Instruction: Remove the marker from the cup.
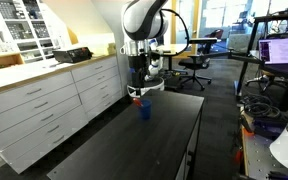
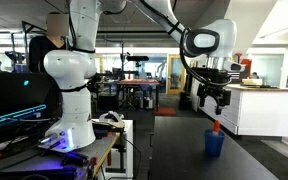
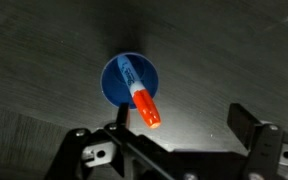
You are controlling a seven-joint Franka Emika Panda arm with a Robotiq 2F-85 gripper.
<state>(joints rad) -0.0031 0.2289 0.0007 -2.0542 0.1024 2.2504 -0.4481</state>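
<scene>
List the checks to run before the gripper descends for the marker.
1. Marker in cup, end sticking out: ok.
2. Cup upright on table: ok.
3. Gripper open: ok.
4. Gripper above cup, clear of it: ok.
5. Marker centred between fingers: not ok, sits nearer one finger in wrist view.

Open rm round cup [image 3: 110, 82], marker [image 3: 144, 104] poking up

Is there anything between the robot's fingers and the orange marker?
Nothing. In an exterior view, only bare air separates the open fingers from the marker poking out of the cup.
</scene>
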